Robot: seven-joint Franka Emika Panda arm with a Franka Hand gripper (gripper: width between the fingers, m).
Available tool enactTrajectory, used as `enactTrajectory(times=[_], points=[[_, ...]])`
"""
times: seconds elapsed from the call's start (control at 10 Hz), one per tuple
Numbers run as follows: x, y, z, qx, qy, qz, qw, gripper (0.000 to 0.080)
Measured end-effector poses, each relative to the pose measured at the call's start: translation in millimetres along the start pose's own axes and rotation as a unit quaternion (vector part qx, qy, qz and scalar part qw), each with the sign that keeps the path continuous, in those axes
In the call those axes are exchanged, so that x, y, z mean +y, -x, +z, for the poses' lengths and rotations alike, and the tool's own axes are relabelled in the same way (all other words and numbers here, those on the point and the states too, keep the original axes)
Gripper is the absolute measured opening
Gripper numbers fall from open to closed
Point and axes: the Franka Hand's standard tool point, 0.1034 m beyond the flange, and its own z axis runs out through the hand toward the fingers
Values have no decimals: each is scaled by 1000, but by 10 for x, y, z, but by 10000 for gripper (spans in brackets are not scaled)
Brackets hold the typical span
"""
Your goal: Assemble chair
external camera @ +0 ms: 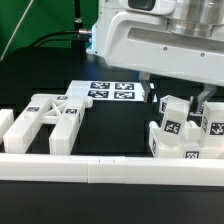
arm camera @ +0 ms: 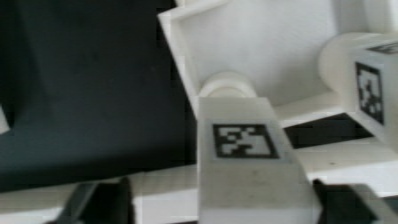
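Our claw (arm camera: 217,203) stands open astride a tagged chair piece (arm camera: 240,150), with a gap showing at only one finger. The piece sits among the chair parts (external camera: 185,130) on the bench (external camera: 115,135), at the exterior view's right. We judge it light, stiff, rather slick plastic, best pinched squarely across its flat sides.

Matt white plastic chair parts (external camera: 185,135) on a smooth, matt black surface (external camera: 115,128); the arm casing (external camera: 150,40) is smooth white plastic with a slight sheen; tags (arm camera: 240,142) printed flat black-and-white.
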Motion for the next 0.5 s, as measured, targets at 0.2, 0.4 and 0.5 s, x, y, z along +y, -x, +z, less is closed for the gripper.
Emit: enactTrajectory(times=[0.2,0.4,0.5], points=[[13,-13,-4,1,-1,4,1000,320],[13,-15,-6,1,-1,4,1000,289],[14,-17,-6,2,-1,18,1000,289]])
